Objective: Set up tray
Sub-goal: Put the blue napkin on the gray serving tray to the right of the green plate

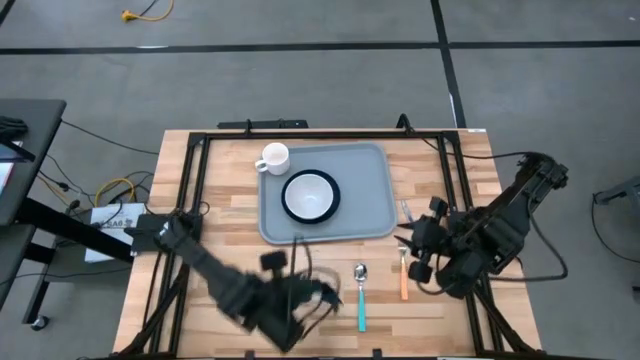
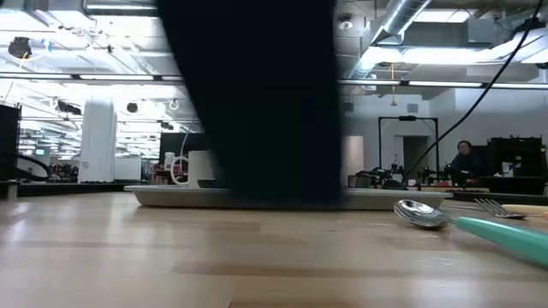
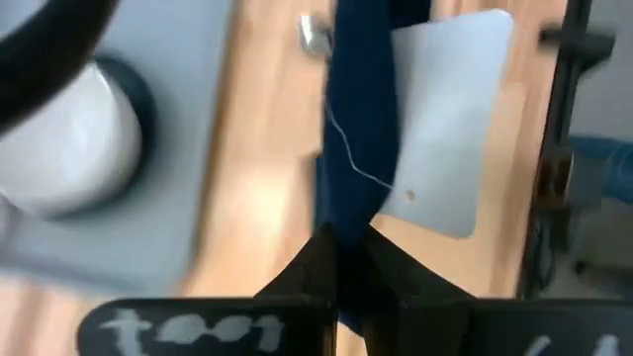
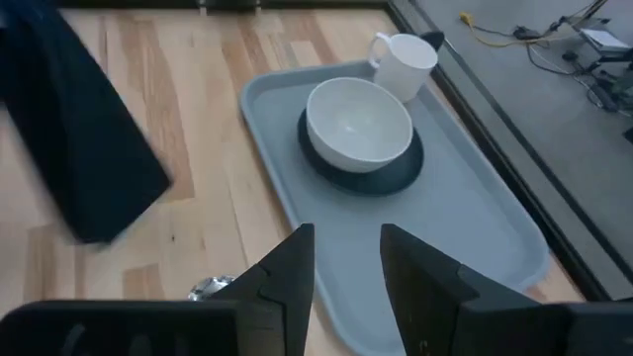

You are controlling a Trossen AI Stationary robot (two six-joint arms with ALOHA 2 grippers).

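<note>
At seven o'clock from the tray [image 1: 375, 205], the left gripper [image 3: 341, 259] pinches the napkin [image 3: 358, 129]. Next it likely lays it flat. The right gripper [image 4: 346, 259] moves at four o'clock, fingers spread.

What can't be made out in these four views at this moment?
- Low view: the hanging dark navy cloth napkin hides the middle of the light grey-blue tray and the bowl.
- High view: the left claw is motion-blurred.
- Left wrist view: the white bowl is blurred and cut off by the edge.
- Right wrist view: the right claw, open, covers the tray's near rim.
</note>
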